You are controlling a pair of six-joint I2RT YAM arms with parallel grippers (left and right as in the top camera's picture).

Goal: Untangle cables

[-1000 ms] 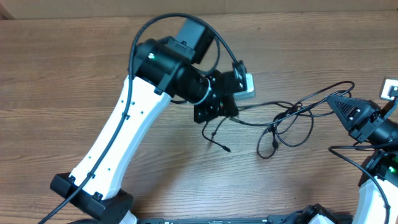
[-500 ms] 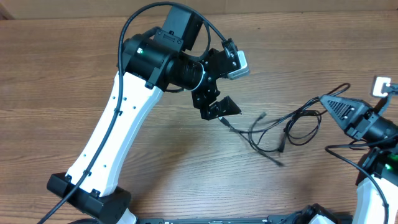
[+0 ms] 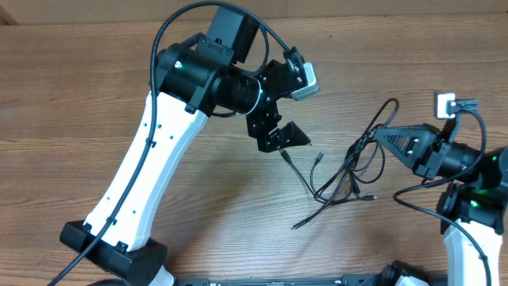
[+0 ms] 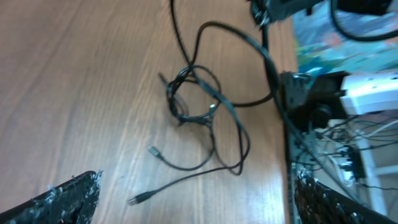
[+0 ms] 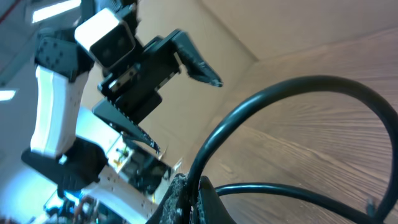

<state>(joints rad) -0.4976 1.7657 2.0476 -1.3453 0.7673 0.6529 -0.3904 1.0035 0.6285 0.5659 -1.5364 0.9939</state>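
The cables lie in a loose black tangle on the wooden table, between the two arms, with plug ends spread toward the front. One strand rises from the tangle to my right gripper, which is shut on it. In the right wrist view the cable arcs out from the closed fingertips. My left gripper hovers left of the tangle, open and holding nothing. The left wrist view shows its fingers wide apart, with the cables ahead and a silver-tipped plug between them.
The left arm's white link runs diagonally over the left half of the table. The right arm's own thick cable loops near its base. Beyond the table's front edge stands equipment with wires.
My left gripper opened, let go of the cable and moved a little toward the back of the table. The right gripper moved left with its strand, and the tangle shifted toward the front.
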